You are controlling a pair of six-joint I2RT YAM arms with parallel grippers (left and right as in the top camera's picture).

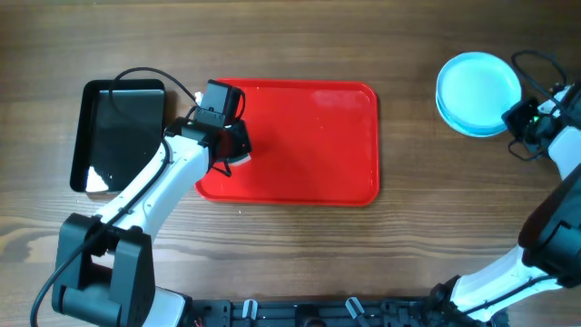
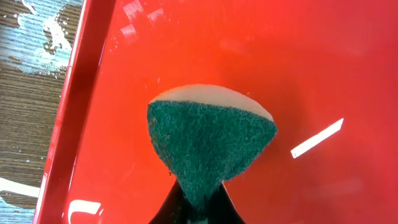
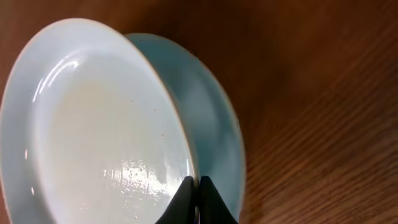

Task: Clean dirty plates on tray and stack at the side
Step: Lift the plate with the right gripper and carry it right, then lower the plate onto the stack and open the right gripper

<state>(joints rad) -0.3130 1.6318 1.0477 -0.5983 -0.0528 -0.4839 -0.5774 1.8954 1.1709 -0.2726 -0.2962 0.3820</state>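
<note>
The wooden table carries the red tray at its middle, the floor bare and glossy. A smaller black tray lies just beside its left end. The plates sit stacked on the wood, well to the tray's right. The right gripper is pinched closed on the rim of the top plate, which tilts off the one beneath. The left gripper clamps a green sponge over the tray's left part.
</note>
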